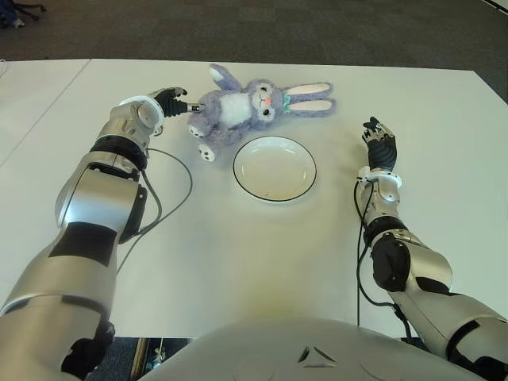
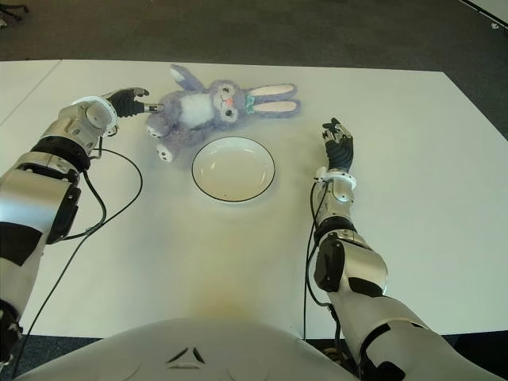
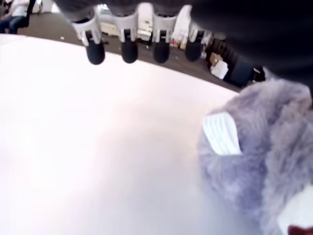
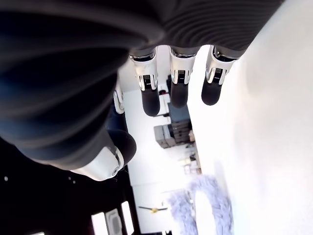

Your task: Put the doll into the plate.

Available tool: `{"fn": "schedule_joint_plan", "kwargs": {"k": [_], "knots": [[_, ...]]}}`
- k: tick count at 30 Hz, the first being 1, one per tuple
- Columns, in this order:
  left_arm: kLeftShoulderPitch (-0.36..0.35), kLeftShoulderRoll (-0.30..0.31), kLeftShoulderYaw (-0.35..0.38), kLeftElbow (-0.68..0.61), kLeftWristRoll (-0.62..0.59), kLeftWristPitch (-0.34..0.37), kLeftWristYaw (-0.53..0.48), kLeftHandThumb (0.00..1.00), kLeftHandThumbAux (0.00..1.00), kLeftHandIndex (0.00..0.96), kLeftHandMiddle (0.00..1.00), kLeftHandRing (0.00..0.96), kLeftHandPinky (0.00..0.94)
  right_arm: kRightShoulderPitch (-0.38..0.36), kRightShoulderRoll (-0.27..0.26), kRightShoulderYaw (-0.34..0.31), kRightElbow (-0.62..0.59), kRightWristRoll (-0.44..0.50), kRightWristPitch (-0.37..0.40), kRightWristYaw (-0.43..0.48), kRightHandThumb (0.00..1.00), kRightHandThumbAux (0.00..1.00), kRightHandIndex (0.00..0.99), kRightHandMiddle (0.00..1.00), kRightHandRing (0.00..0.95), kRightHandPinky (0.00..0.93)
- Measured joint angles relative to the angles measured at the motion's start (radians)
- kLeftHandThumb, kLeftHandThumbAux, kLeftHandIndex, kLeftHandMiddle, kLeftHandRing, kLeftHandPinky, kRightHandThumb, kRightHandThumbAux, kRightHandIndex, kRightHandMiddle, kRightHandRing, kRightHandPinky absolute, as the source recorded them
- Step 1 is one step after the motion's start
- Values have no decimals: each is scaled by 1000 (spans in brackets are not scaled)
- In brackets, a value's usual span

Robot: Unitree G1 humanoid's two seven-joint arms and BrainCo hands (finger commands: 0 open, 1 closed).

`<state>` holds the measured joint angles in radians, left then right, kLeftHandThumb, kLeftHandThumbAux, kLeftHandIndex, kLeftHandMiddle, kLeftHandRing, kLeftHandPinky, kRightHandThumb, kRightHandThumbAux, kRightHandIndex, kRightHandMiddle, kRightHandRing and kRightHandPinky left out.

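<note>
So the doll (image 1: 258, 105), a purple bunny plush, is lying on its back on the white table (image 1: 238, 262), just beyond the far rim of the plate (image 1: 275, 168) and not in it. The plate is empty and the doll's lower foot sits just off its left edge.

Biggest risk I see: the left hand (image 1: 168, 101) is coming at the doll from the side, right at its bottom. If it closes on just that end, the floppy body will dangle and could swing, drag over the plate rim and shove the plate, or slip out partway there. A nudge instead of a grab would just push the bunny further to the right. Also the doll is long with those ears, so dropped off-centre it could end up draped half over the rim.

The left hand itself is unclenched, holding nothing. Its wrist view shows the fingers (image 3: 129, 46) extended straight out in a row with bare table under them and the doll's fur and sewn tag off to one side. From the eye views a fingertip looks like it's about touching the doll's bottom, but I honestly can't tell if there's contact.

The right hand (image 1: 379, 143) shows to the right of the plate, well apart from it, fingers loose and empty.
</note>
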<state>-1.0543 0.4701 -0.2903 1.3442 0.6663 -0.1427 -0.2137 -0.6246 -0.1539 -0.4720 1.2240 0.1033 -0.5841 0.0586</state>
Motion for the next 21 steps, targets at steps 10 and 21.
{"fn": "schedule_joint_plan", "kwargs": {"k": [10,21], "knots": [[0,-7,0,-1,-57,34,-236,0,168,0,0,0,62,0,0,1,0,0,0,-12,711,723,411,99,50,70],[-12,-47,1,-55,-115,111,-428,0,234,0,0,0,1,1,-3,19,0,-14,-1,-48,726,725,409,87,138,292]]}}
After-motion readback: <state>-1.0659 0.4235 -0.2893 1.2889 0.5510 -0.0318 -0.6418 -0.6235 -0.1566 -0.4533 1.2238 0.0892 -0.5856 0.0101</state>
